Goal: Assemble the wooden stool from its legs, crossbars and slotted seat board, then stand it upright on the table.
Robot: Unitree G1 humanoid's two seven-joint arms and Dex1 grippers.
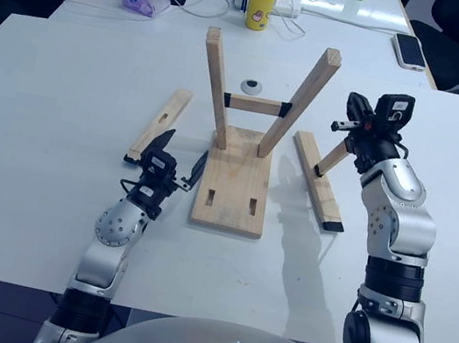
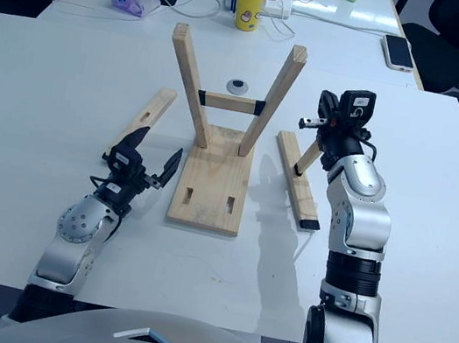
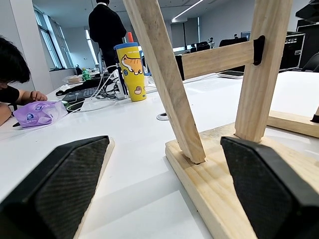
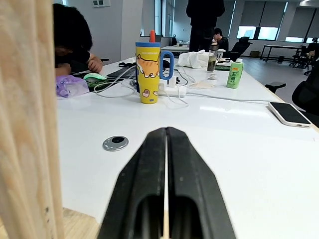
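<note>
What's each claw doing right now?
Left claw: open, holding nothing, beside the pale wooden slotted seat board.
Right claw: closed, holding nothing, near the short wooden crossbar rising from the loose wooden leg.

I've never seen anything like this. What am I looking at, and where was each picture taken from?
It is a humanoid robot with two arms, each ending in a two-fingered pincer. The two wide pictures come from cameras in its head, looking down on a white table; the other two from cameras on its wrists. A seat board lies flat with two legs standing in it, joined by a crossbar. One loose leg lies left of it, a second leg right of it. The left pincer is open beside the board. The right pincer is shut and empty, near a short crossbar fixed to that second leg.
</note>
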